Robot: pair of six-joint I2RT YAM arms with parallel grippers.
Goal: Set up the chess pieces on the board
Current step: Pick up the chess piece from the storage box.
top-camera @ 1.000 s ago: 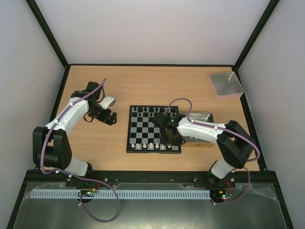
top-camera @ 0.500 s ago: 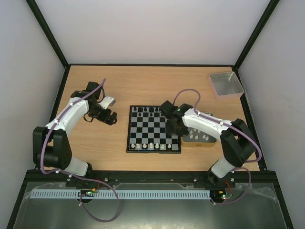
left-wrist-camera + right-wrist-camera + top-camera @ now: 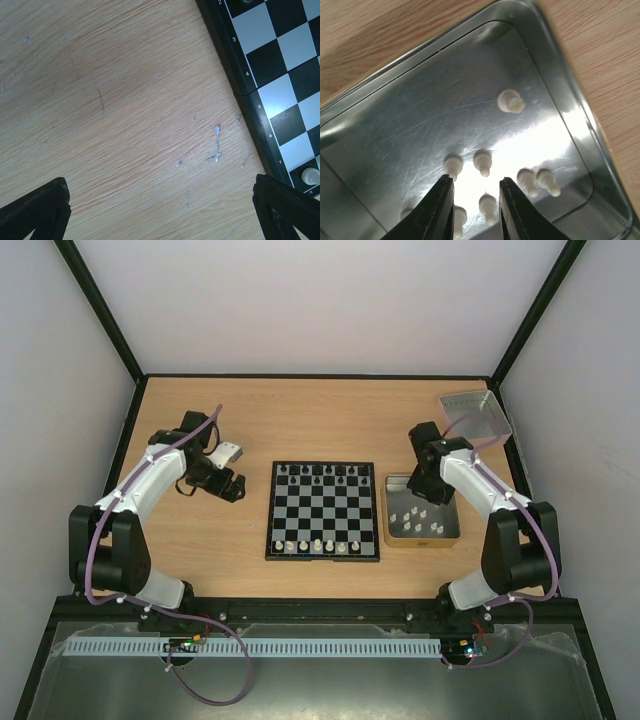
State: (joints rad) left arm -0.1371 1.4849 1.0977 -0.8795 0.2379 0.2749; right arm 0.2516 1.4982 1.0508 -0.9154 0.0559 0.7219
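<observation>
**Board half dressed, both grippers empty**

The small black-rimmed checkered chessboard (image 3: 322, 510) lies on the wooden table (image 3: 300, 420) between the arms. Black chess pieces (image 3: 318, 471) line its far row and cream-white chess pieces (image 3: 317, 544) its near row. Loose cream-white figurines (image 3: 482, 161) lie in the tan-rimmed grey metal tray (image 3: 457, 532) just right of the board. The right gripper (image 3: 475, 210) hangs above the tray's far end, fingers parted, gripping nothing. The left gripper (image 3: 162, 215) hovers left of the board, fingers spread wide, empty.

A robot lab cell: plain white walls (image 3: 320, 300) and black struts (image 3: 100, 308) enclose a wooden bench (image 3: 320, 420), with the left arm (image 3: 140, 490) and right arm (image 3: 482, 482) bolted at its near edge.
</observation>
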